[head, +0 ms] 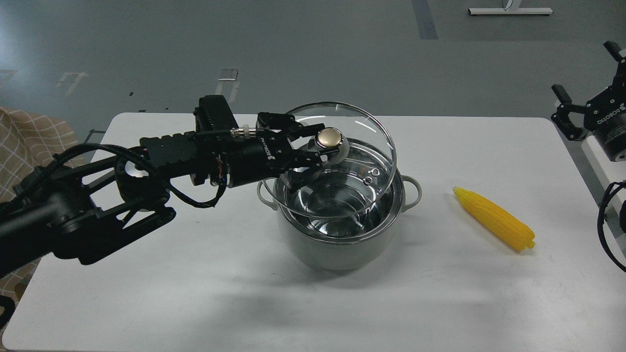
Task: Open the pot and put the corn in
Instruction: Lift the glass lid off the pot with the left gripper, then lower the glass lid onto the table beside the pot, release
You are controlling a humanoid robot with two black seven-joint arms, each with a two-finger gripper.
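Note:
The pale grey-green pot (pixel 337 252) stands mid-table with its shiny steel inside showing. My left gripper (pixel 320 151) is shut on the brass knob (pixel 328 139) of the glass lid (pixel 337 161) and holds the lid lifted and tilted above the pot's rim. The yellow corn (pixel 495 218) lies on the table to the right of the pot, pointed end toward the far left. My right gripper (pixel 582 105) hangs open beyond the table's right edge, far from the corn.
The white table (pixel 195 293) carries only the pot and corn. A checked cloth (pixel 24 142) lies off the left edge. My left arm (pixel 98 205) crosses the table's left half. White equipment (pixel 601 166) stands by the right edge.

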